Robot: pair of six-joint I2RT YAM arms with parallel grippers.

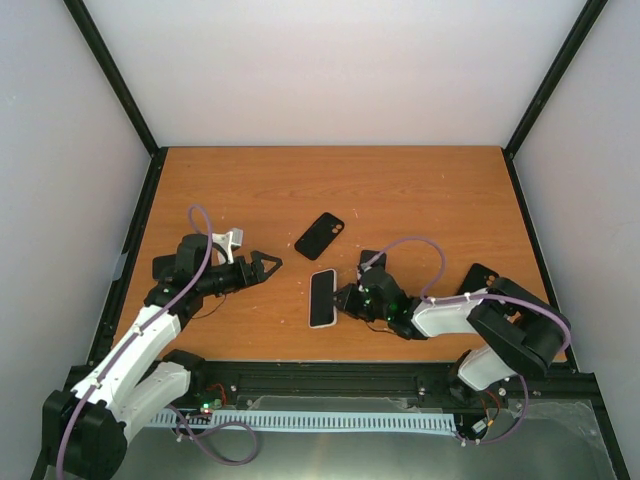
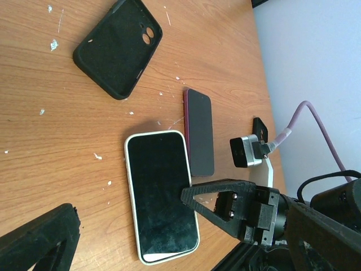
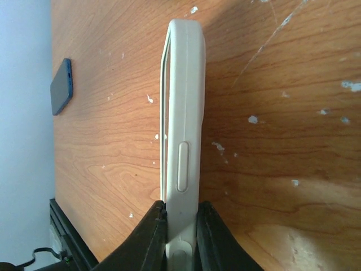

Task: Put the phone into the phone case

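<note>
Gripping one white-cased phone (image 1: 322, 298), right jaws sit near one black case (image 1: 320, 235); left jaws gape.

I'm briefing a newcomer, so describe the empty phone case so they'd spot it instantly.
Start at the middle of the wooden table. Just beyond the white-edged phone held by the right gripper lies the black case. Unlike its neighbours, it is a hollow shell with a camera cutout.

Top cam looks down from behind over the whole table (image 1: 420, 190). Wrist cams sit low and close (right's super tight), both catching the white phone (image 2: 161, 197).
</note>
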